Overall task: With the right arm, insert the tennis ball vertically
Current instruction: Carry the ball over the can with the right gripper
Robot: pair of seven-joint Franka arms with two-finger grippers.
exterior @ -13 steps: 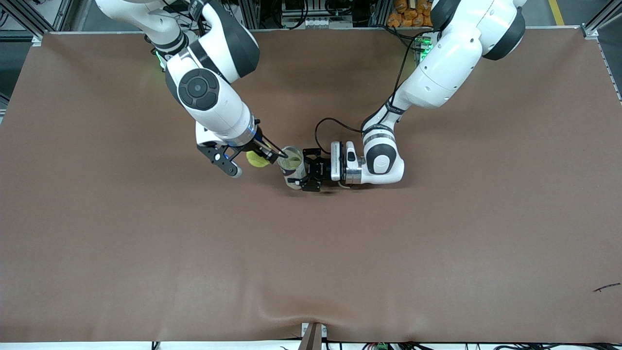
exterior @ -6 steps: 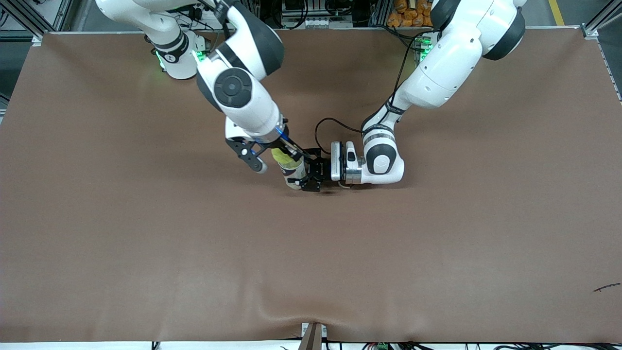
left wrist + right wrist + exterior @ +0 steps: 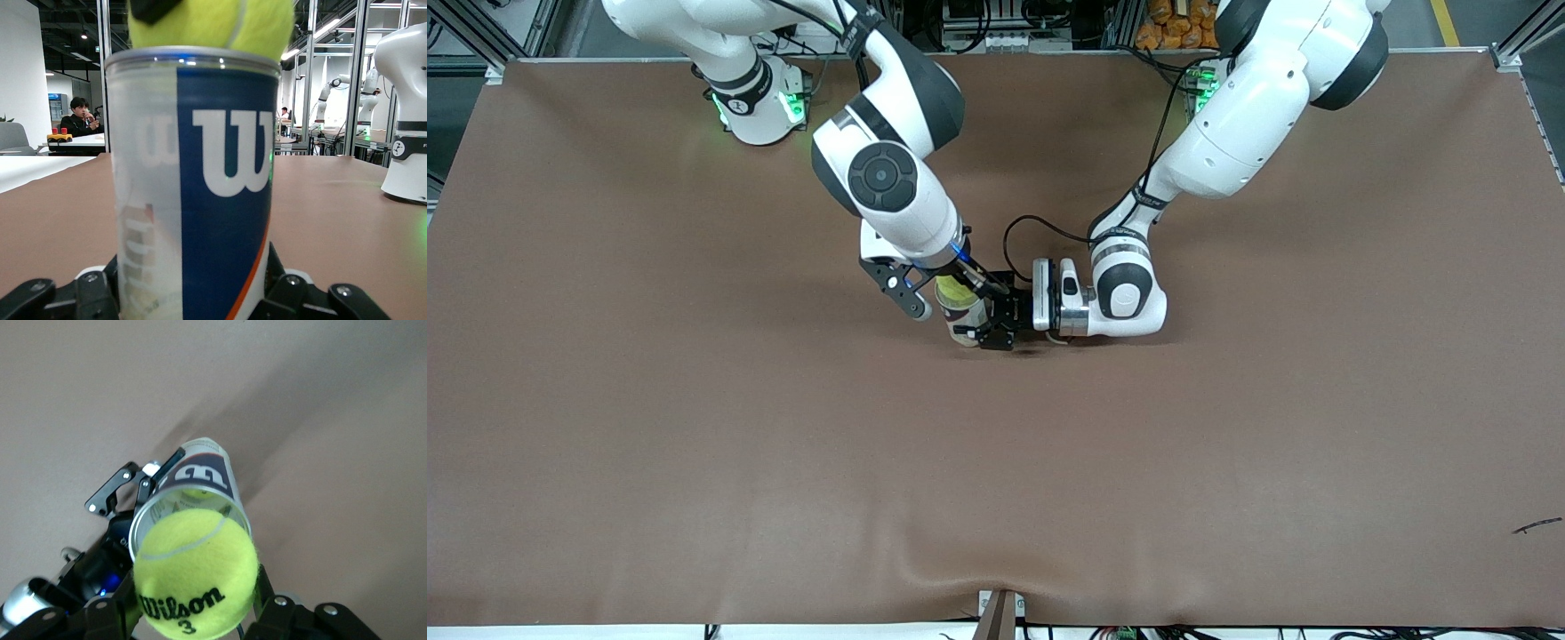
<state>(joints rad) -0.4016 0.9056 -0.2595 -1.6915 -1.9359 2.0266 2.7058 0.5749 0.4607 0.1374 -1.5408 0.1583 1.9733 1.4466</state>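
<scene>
The tube's [image 3: 963, 313] mouth is blocked by the tennis ball [image 3: 195, 570] in the right gripper [image 3: 951, 286], the left gripper [image 3: 996, 322] crowds the tube's side toward the left arm's end, and the tabletop [image 3: 996, 480] lies open to its edges.

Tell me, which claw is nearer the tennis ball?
Right. The right claw grips the tennis ball at the can's mouth; the left claw clamps the can lower down.

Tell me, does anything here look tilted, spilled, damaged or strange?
Nothing stands out. The Wilson tennis ball can stands upright in the left end effector, and the tennis ball sits at its mouth between the right end effector's fingers. No spill or damage shows.
</scene>
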